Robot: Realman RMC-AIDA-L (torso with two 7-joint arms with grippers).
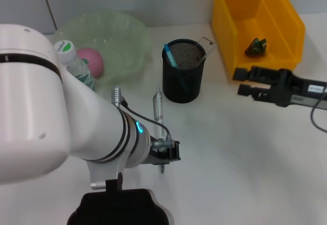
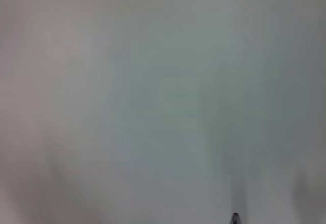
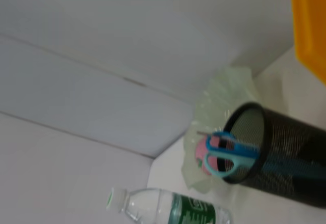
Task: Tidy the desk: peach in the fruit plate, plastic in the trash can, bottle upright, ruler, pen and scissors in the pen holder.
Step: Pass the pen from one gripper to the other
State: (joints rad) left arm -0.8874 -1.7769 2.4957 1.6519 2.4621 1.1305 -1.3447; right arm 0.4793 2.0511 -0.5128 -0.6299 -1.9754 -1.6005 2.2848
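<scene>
On the left, the bottle (image 1: pixel 76 64) stands upright beside the fruit plate (image 1: pixel 122 36), which holds the peach (image 1: pixel 92 61). The left gripper (image 1: pixel 164 156) sits low over the white desk (image 1: pixel 240 158) at the near end of the pen (image 1: pixel 158 107); I cannot tell how its jaws stand. The scissors (image 1: pixel 170 55) rest in the pen holder (image 1: pixel 183 76). The right gripper (image 1: pixel 240 82) hovers, jaws apart, beside the yellow trash can (image 1: pixel 230 30)

White desk surface (image 1: pixel 245 158); pale grey wall (image 1: pixel 153 0) behind.
</scene>
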